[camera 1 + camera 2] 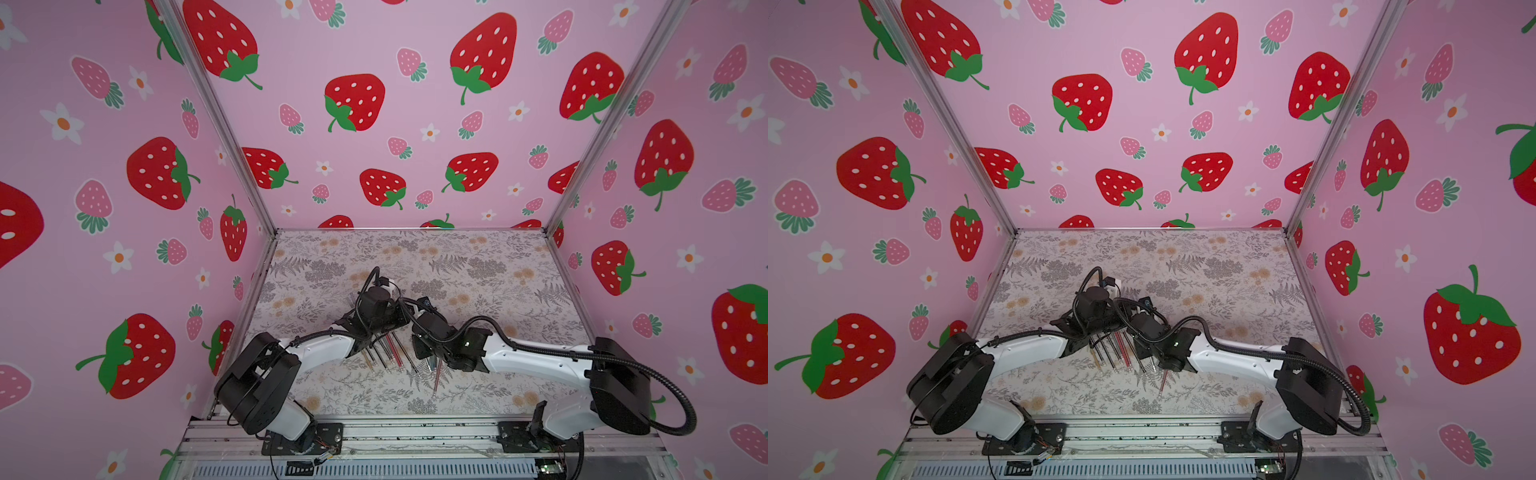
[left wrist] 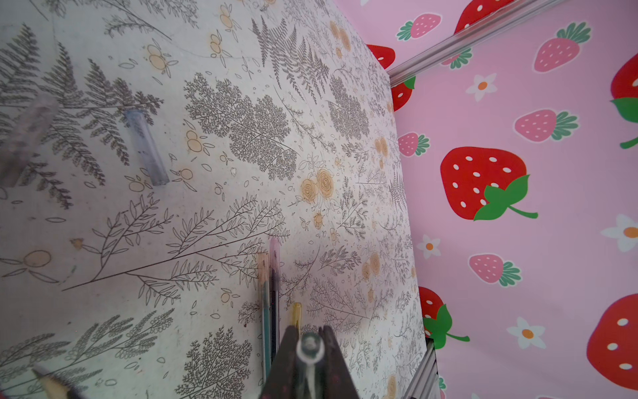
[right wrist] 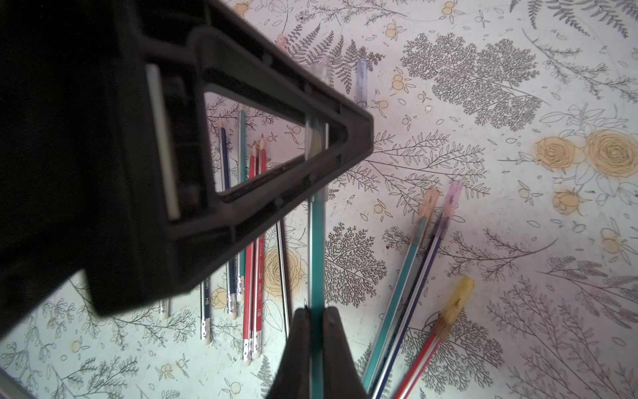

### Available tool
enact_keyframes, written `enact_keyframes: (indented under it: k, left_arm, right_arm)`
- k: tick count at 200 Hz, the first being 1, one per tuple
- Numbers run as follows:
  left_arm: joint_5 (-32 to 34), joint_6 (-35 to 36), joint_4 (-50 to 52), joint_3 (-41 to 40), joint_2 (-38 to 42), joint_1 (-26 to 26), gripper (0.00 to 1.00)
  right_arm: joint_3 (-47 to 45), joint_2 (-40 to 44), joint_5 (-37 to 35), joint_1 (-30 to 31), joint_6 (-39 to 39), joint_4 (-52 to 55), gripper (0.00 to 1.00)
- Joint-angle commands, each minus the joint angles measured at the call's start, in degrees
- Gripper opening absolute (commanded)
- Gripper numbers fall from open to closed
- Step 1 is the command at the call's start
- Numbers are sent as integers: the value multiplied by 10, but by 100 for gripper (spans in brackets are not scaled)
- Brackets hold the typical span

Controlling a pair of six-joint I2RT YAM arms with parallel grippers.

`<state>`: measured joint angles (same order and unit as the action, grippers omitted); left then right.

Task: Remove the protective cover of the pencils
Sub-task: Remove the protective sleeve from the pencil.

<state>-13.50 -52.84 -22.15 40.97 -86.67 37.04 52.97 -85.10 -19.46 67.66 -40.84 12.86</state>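
Note:
In the right wrist view my right gripper [image 3: 315, 311] is shut on a teal pencil [image 3: 317, 248] held above the table. The pencil runs straight to my left gripper's black finger [image 3: 345, 138], which closes on the clear protective cover [image 3: 319, 70] at the pencil's far end. In the left wrist view the left gripper [image 2: 310, 331] is shut on that clear cover [image 2: 310, 347], seen end-on. The other pencils [image 1: 386, 353] [image 1: 1121, 353] lie on the floral table between the two arms. Several are bare [image 3: 255, 276]. Three keep coloured covers [image 3: 452, 193].
A loose clear cover [image 3: 361, 83] [image 2: 146, 146] lies on the table beyond the grippers, and another, blurred one [image 2: 27, 134] lies close by. Pink strawberry walls with metal posts [image 1: 224, 124] enclose the floral table [image 1: 478, 257]. The two wrists nearly touch at mid-table.

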Motion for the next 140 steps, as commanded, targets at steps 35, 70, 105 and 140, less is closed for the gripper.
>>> enact_keyframes:
  k: [35,70,105,140]
  left_arm:
    - [28,-32,13,22,0,2,0]
    - [47,-53,26,15,15,2,0]
    - [78,-62,35,0,40,0,0]
    - [90,-58,51,-10,61,-8,0]
  right_arm:
    - [-9,3,-20,16,4,-15,0]
    - [-16,-5,-30,30,9,-28,0]
    - [-19,-11,-39,45,16,-35,0]
    - [-30,-13,-47,57,24,-48,0]
